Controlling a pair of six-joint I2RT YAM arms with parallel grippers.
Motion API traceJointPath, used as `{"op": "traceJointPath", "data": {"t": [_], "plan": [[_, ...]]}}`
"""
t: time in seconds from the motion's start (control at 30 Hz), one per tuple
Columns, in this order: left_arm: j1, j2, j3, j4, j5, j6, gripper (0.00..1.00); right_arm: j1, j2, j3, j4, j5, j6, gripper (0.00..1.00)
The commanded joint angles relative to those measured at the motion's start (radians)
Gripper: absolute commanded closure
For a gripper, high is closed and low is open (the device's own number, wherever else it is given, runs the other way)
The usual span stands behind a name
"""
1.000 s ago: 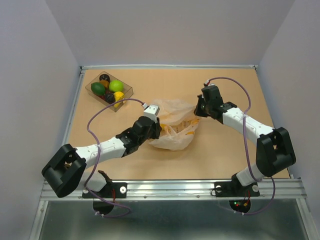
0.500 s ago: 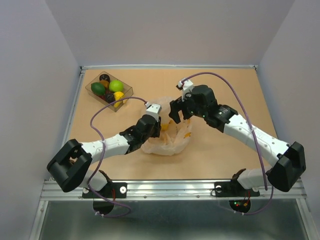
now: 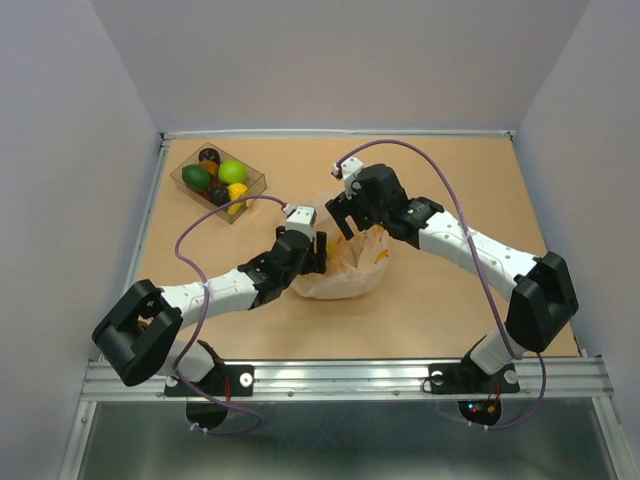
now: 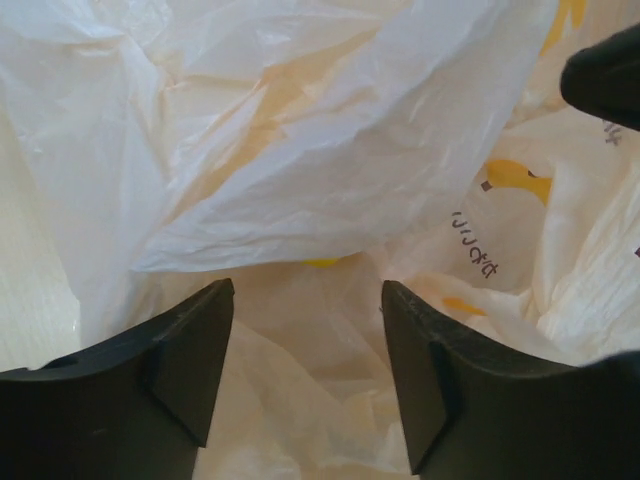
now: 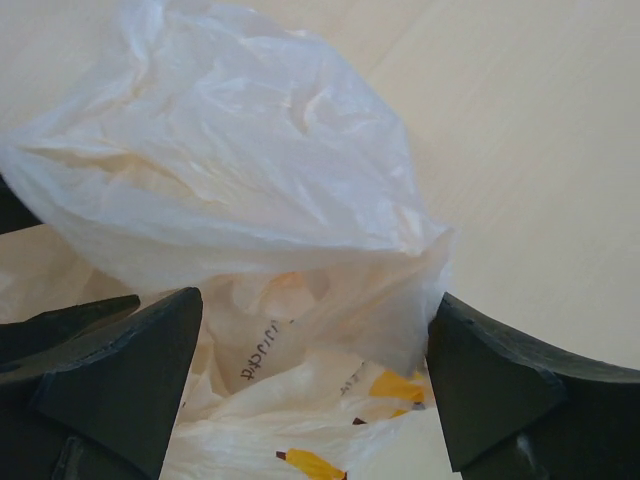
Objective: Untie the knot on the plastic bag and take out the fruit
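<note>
Both arms reach in over the bench [image 3: 290,160] and meet at the plastic bag [image 3: 345,272], which lies crumpled directly between and under the two tools. The left tool [image 3: 313,262] comes at it from the near left. Its fingers [image 4: 190,365] stand spread, a clear gap between them, and loose folds of the cream plastic with its orange-yellow print fill the space just ahead of and below the tips. Nothing looks pinched there. A sliver of yellow shows under the fold straight in front of this tool, but I cannot tell whether it is print or something inside.

The right tool [image 3: 343,222] hangs over the far side of the bag, pointing down at it. Its fingers [image 5: 120,370] are spread wide as well, and a puffed-up mound of plastic sits between and beyond them without being gripped. From the left wrist view a dark fingertip of the right tool shows at the upper right, close over the same bag.

Well off to the far left of the left tool stands a clear tray [image 3: 250,200] with the fruit [image 3: 231,171] in it, bright green, dark green and yellow among them.
</note>
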Motion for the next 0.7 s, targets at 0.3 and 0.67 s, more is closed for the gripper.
{"op": "traceJointPath", "data": {"t": [0.3,0.67], "plan": [[0.000,0.041,0.107,0.037,-0.127,-0.012,0.11,0.004,-0.221,-0.010,0.001,-0.089,0.182,0.06],[0.003,0.098,0.233,0.080,-0.176,-0.097,0.15,0.005,-0.293,-0.214,0.053,-0.255,0.378,0.20]]}}
